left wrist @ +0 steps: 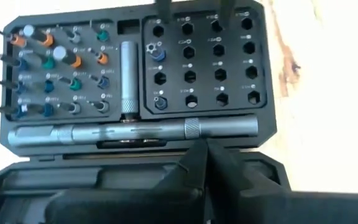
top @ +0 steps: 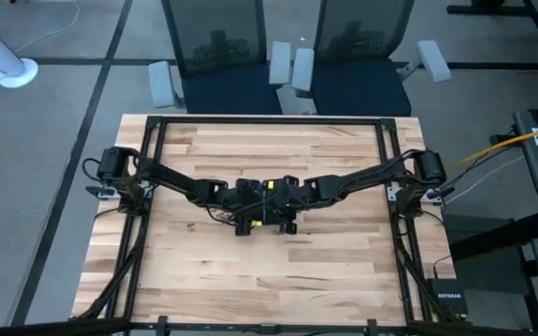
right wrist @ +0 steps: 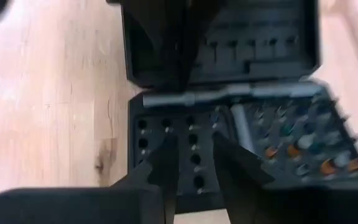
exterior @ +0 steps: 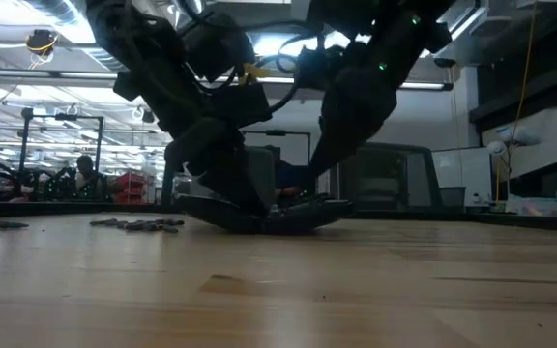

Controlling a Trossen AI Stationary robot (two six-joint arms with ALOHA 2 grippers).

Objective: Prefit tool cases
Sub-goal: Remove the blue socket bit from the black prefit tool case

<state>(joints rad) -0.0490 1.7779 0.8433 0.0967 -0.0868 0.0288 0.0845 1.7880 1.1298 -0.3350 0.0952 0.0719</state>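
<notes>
Left gripper [left wrist: 202, 163] is at mid-tabletop, fingers pressed together with nothing between them, tips over the open tool case [left wrist: 135, 81] near the hinge line and the long metal driver handle [left wrist: 135, 132]. The case lies open flat at the tabletop centre [top: 265, 213], both halves up: one holds coloured bits [left wrist: 55, 74] and a grid of hex slots [left wrist: 204, 62], mostly empty. Right gripper [right wrist: 191, 165] comes in from the opposite side over the slot grid, fingers a little apart, holding nothing I can see. My read: step is reaching for something in the case with the right gripper. Keep the left tips down as a brace so the case can't slide, drop the right one straight above its target, don't drag sideways across the grid. Loose bits [exterior: 138, 224] are scattered just left of the case, close beside it. Surface is a pale wooden tabletop [top: 250, 271]; two office chairs [top: 288, 56] beyond the far edge, a black box [top: 447, 301] at the near right corner.
</notes>
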